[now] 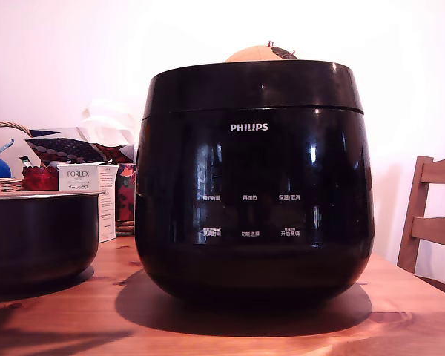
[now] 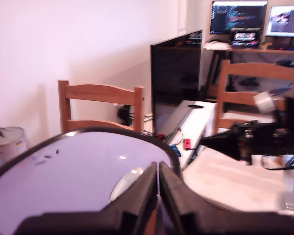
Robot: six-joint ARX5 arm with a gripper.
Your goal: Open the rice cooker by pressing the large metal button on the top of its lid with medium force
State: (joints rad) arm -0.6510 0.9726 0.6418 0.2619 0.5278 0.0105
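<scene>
The large glossy black rounded rice cooker (image 1: 254, 185) stands on a warm-toned wooden table (image 1: 400, 311), filling the middle of the exterior view. Its smooth shell mirrors the room in pale streaks, and a white PHILIPS logo sits above two rows of small white labels on its front. The wide round glossy black lid (image 1: 252, 87) is down, a thin seam marking where it meets the body. Behind its top edge a tan rounded shape with a dark patch shows; what it is cannot be told.

In the wrist view the lid (image 2: 73, 171) appears as a broad, shiny disc reflecting pale lilac light, with a dark rim. On it lies an oval silvery metal button (image 2: 125, 182), just beside the black gripper (image 2: 158, 171), whose two wedge-shaped fingers are pressed together with only a hairline between them — nothing held. The tips lie over the lid at the button's edge; whether they touch it cannot be told.

At the exterior view's left stands a smaller dark bowl-shaped pot with a pale rim (image 1: 37, 237), apart from the cooker. Behind it are a white PORLEX box (image 1: 85, 185), a woven basket (image 1: 4, 182) and patterned red-and-dark fabric (image 1: 70, 150). At the exterior view's right stands a slatted wooden chair (image 1: 430, 215). The wrist view shows two more wooden chairs (image 2: 100, 105) — and a dark flat screen (image 2: 176, 78) behind them.
</scene>
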